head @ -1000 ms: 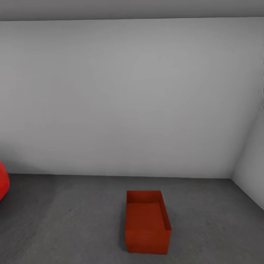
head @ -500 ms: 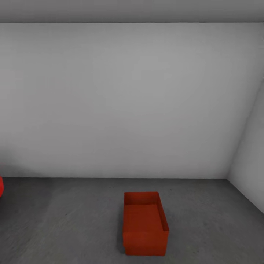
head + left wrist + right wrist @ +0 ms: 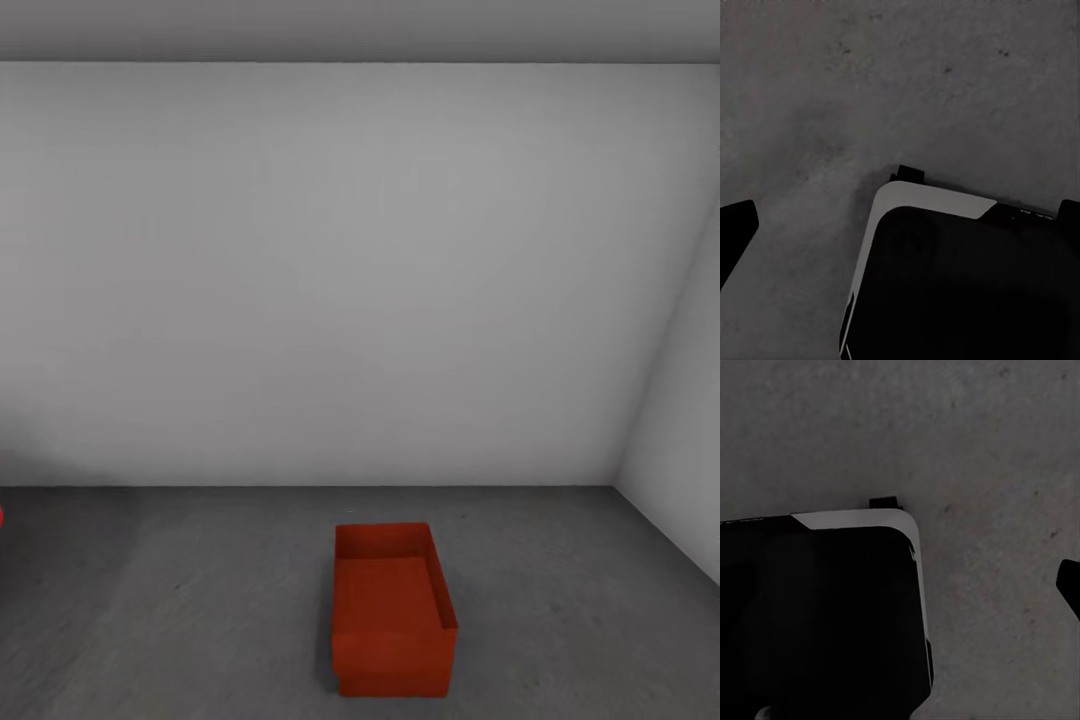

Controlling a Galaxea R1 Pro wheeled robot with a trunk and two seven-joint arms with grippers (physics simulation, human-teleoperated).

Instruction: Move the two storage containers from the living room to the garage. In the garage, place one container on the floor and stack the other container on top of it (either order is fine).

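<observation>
One orange-red storage container (image 3: 393, 610) stands open-topped and empty on the garage's dark-grey concrete floor (image 3: 200, 620), a little in front of the white back wall. In the left wrist view my left gripper (image 3: 900, 221) hangs above bare floor, its two dark fingertips (image 3: 735, 232) far apart with nothing between them. My right gripper (image 3: 900, 585) also hangs over the floor; one dark fingertip (image 3: 1069, 585) shows at the picture's edge and nothing is held.
White walls meet in a corner at the right (image 3: 620, 480). A sliver of something bright red (image 3: 1, 516) shows at the left edge. Both wrist views show my black and white base (image 3: 960, 285) on the concrete.
The whole head view has shifted slightly, so the camera moved. The red thing at the left edge has slid almost out of the picture. The container has not moved on the floor.
</observation>
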